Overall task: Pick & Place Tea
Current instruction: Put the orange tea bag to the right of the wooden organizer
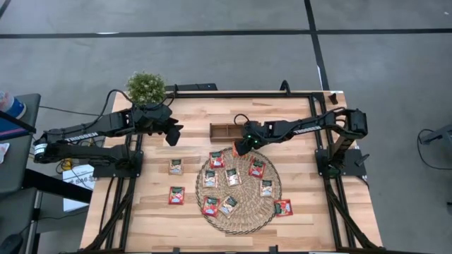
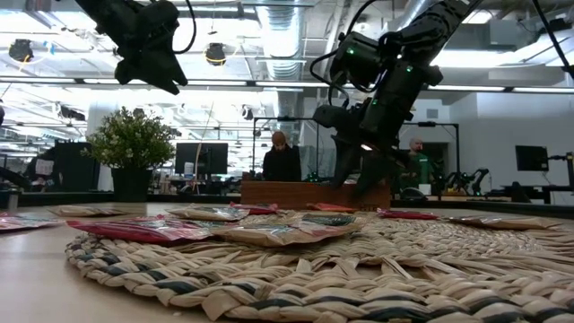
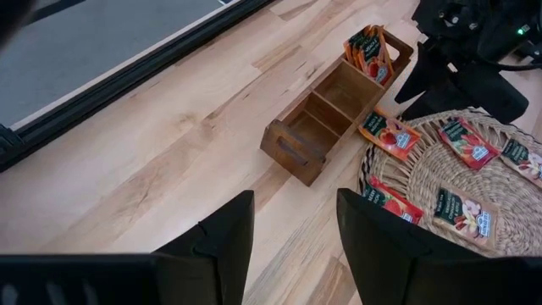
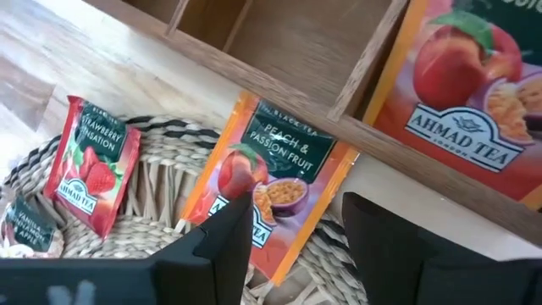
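while my right fingers (image 4: 292,246) hang apart with nothing between them, they sit low over the edge of the woven mat (image 1: 244,212) nearest the wooden tray (image 3: 326,114). just past their tips lies an orange peach and passionfruit sachet (image 4: 267,182), half on the mat's rim and half on the bare tabletop (image 1: 183,120), close beside the tray's long wall but whether it touches i cannot tell. a red strawberry sachet (image 4: 89,161) lies flat on the mat a little to one side of it, apart from it.

beyond the peach sachet the tray has three compartments in a row. two of them hold nothing i can see; the end one, nearest my right arm, holds orange sachets (image 3: 368,51) standing on edge.

spread over the mat are more tea sachets (image 1: 232,176), red ones and pale ones, lying flat and apart. two more lie off the mat on the tabletop on my left side (image 1: 176,195), and one red one (image 1: 283,207) at the mat's right edge.

my left fingers (image 3: 292,246) are apart and empty, held high above the tabletop, well away from the mat, near the potted plant (image 1: 146,87).
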`<state>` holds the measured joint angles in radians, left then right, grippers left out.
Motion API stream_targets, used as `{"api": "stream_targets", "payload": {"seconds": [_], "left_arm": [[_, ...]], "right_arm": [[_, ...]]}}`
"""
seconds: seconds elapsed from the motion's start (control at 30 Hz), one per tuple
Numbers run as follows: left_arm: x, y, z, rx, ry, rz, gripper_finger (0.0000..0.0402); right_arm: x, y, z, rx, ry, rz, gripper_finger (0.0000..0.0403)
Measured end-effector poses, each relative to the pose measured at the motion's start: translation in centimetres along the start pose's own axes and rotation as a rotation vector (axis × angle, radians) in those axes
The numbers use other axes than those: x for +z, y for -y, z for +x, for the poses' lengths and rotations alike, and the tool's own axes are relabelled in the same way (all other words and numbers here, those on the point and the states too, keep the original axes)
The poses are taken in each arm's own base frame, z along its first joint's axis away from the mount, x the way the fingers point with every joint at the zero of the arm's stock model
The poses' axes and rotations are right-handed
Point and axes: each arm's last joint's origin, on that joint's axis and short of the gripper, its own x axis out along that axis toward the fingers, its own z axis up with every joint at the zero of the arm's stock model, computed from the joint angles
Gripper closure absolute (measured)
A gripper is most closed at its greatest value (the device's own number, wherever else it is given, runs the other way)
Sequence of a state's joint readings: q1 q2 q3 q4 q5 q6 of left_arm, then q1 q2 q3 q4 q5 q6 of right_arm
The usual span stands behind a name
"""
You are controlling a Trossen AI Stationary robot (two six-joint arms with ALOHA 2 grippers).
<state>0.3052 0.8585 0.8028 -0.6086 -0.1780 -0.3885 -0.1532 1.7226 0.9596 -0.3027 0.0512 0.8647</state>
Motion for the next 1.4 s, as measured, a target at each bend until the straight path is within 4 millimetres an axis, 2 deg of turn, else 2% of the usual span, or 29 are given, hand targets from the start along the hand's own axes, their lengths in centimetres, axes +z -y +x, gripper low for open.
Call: {"api": "stream_targets", "payload": {"seconds": [0.4,0.8,1.1,1.4], "left_arm": [[0.1,0.0,0.0,-0.004,0.009,-0.002,0.0240],[0.2,0.1,0.0,-0.008,0.019,-0.004,0.0240],[0.3,0.1,0.0,-0.011,0.027,-0.005,0.0240],[0.4,0.2,0.0,-0.017,0.039,-0.008,0.0240]], "right_arm": [[-1.0,-0.3,-0.1,-0.026,-0.023,0.047,0.0234],[-1.6,-0.8,-0.1,-0.052,0.010,0.102,0.0225],[-2.7,-1.6,-0.3,-0.081,0.071,0.157,0.0213],[-2.7,-1.5,0.0,-0.105,0.100,0.174,0.0215]]}}
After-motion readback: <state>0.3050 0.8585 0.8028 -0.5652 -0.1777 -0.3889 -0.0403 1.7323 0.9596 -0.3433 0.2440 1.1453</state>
